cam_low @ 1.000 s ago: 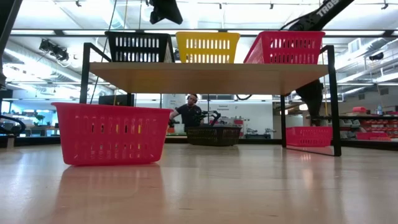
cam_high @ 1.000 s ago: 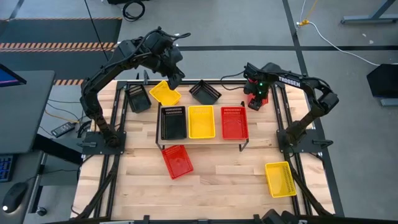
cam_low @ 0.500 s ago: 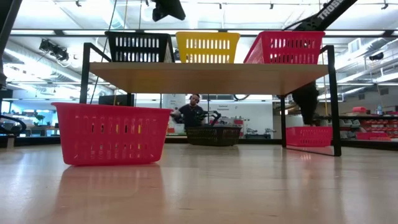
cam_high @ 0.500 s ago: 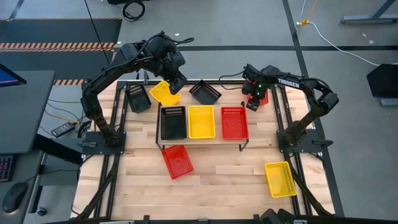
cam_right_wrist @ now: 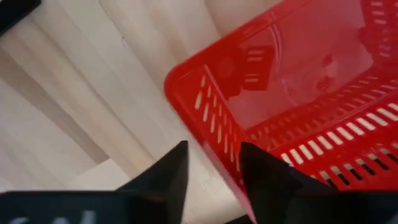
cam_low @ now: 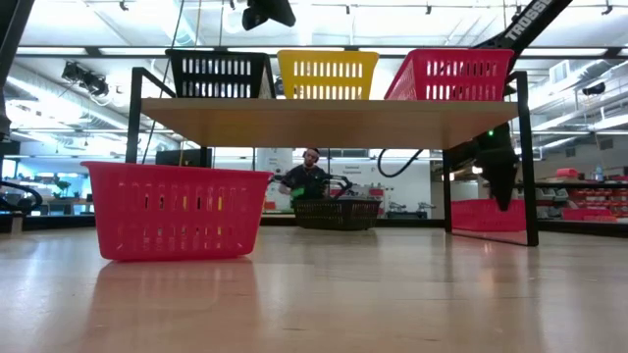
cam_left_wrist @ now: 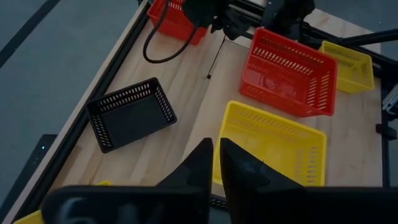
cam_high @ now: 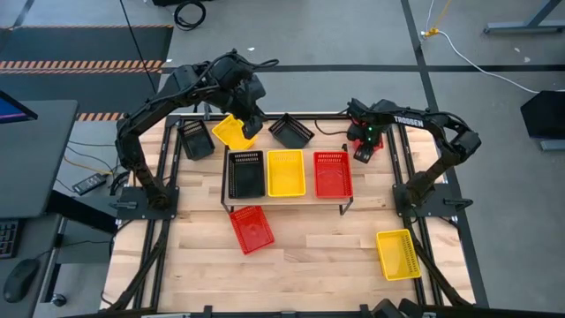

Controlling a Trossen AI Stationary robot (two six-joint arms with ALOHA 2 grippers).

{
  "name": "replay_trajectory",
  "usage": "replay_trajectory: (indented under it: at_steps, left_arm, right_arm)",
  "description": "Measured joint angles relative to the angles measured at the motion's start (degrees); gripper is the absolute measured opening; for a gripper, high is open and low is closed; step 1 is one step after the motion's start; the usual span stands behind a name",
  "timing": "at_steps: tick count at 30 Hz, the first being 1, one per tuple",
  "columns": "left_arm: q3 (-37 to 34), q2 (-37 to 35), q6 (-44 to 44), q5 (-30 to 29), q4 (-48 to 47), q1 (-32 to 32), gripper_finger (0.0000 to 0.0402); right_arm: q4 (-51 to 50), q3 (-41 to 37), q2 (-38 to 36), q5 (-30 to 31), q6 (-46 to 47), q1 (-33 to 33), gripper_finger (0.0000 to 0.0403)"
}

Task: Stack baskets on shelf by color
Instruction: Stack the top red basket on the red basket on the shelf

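Observation:
My left gripper (cam_high: 250, 117) hangs above the table's far left part, shut on nothing, above a tilted yellow basket (cam_high: 231, 131). In the left wrist view only yellow slivers (cam_left_wrist: 99, 183) of it show beside the shut fingers (cam_left_wrist: 216, 152). My right gripper (cam_high: 365, 148) is open at the far right, low over a red basket (cam_high: 359, 141). Its fingers (cam_right_wrist: 214, 165) straddle that basket's side wall (cam_right_wrist: 214, 124) near a corner; whether they touch it, I cannot tell. The shelf (cam_low: 324, 123) carries one black (cam_high: 246, 173), one yellow (cam_high: 285, 172) and one red basket (cam_high: 332, 173). My left gripper comes at the yellow basket from above but does not hold it. The gripper's own body hides part of the basket. The basket sits tilted below the fingers, standing on the table.
Two black baskets stand on the far part of the table (cam_high: 196, 140) (cam_high: 290, 131). A red basket (cam_high: 252, 228) lies in front of the shelf and a yellow one (cam_high: 397, 253) at the near right. A person (cam_low: 309, 176) shows in the room beyond the table.
My right gripper has sunk toward the red basket at the far right and shifted a little toward the table's right edge. My left gripper has drifted slightly toward the table's near side with the yellow basket still tilted below it.

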Motion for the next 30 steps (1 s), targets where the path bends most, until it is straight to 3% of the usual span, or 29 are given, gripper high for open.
replay_trajectory:
  at_steps: [5,7,11,17,24,30]
  left_arm:
    - [0.0,0.0,-1.2,0.0,0.0,-0.3,0.0026]
    - [0.0,0.0,-1.2,0.0,0.0,-0.7,0.0025]
    - [0.0,0.0,-1.2,0.0,-0.2,-1.1,0.0027]
    - [0.0,0.0,-0.1,-2.1,-0.3,-1.3,0.0027]
    - [0.0,0.0,2.3,-3.0,0.4,-1.2,0.0018]
    - [0.0,0.0,3.8,-3.1,2.9,-0.6,0.0024]
  right_arm:
    - [0.4,0.0,0.0,-0.1,0.1,0.0,0.0032]
    - [0.4,0.0,0.0,-0.3,-0.2,0.0,0.0014]
    - [-0.8,0.5,0.0,-1.0,0.1,0.0,0.0025]
    - [-7.7,6.4,-1.3,-1.1,0.0,0.0,0.0012]
    - [-12.7,17.7,-6.6,-1.4,3.0,0.9,0.0012]
    - [-24.7,32.0,-8.1,-1.0,2.9,4.4,0.0012]
